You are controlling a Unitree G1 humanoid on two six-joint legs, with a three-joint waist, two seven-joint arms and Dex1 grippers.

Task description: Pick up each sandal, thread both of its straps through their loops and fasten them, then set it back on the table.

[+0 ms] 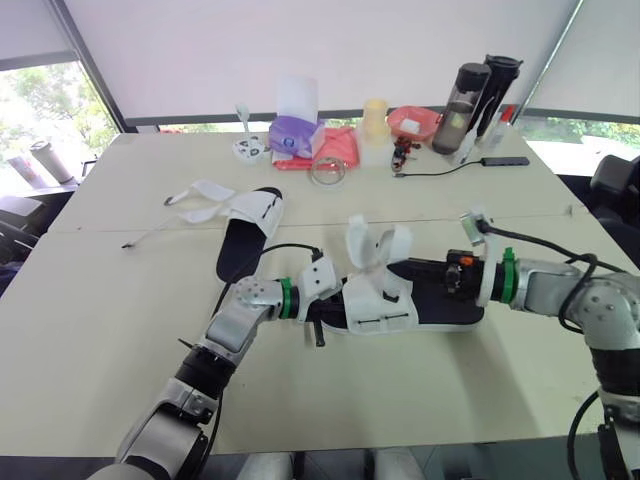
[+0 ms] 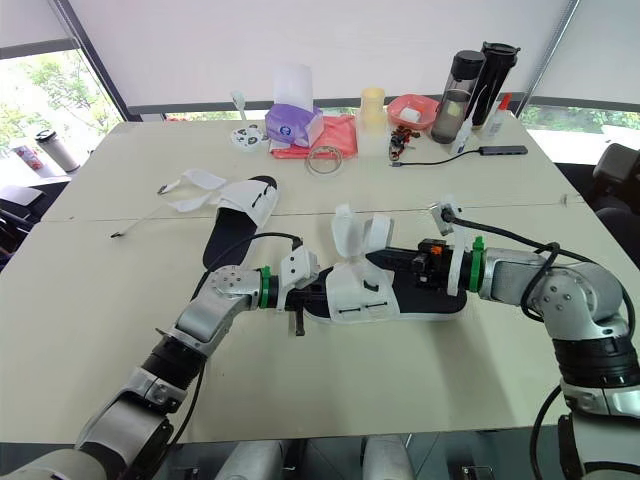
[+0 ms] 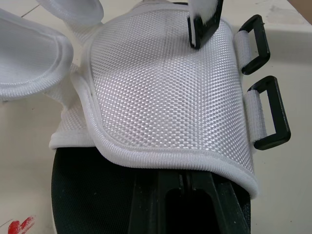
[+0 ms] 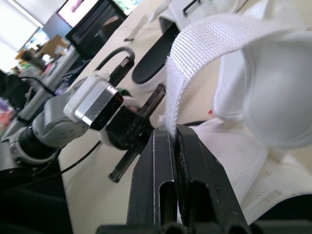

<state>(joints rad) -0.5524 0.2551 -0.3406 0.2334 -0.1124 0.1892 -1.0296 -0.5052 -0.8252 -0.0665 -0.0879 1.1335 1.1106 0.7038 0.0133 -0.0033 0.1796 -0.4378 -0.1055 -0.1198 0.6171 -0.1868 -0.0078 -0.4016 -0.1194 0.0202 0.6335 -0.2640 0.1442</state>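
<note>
The sandal (image 1: pixel 430 300) lies crosswise, toe leftward, free tabletop (image 1: pixel 400 400) before it; right tool (image 4: pixel 174 130) is clamped on a strap (image 4: pixel 204 34); left tool (image 3: pixel 187 178) reaches under the white upper.

Left pincer (image 3: pixel 187 179) reaches into the white-mesh sandal (image 3: pixel 161 92); two black loops (image 3: pixel 281 119) alongside.
</note>
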